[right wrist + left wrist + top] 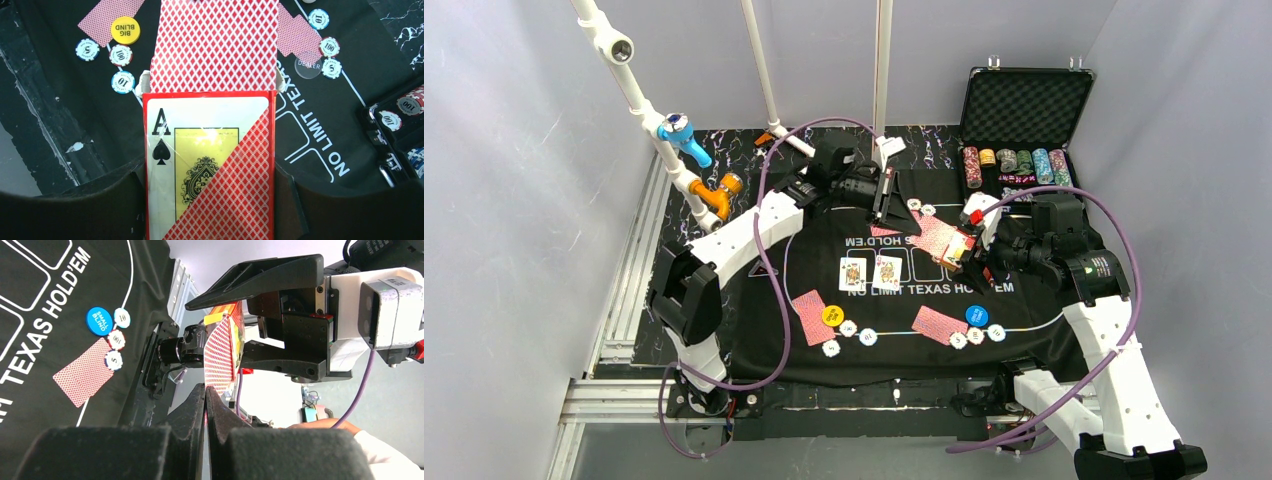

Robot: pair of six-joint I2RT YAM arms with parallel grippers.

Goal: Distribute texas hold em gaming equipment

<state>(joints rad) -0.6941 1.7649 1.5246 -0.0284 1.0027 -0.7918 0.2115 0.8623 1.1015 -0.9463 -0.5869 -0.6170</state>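
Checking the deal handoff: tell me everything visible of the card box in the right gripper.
The card box is a red-bordered glossy carton printed with an ace of spades and a diagonal of red lattice. It is held above the mat, clamped at its sides by the right gripper. A red-backed card sticks out of its open end, and the shut left gripper appears to pinch it by its far edge.

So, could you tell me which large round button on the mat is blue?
The SMALL BLIND button, on the right; the BIG BLIND button is yellow, the DEALER button clear.
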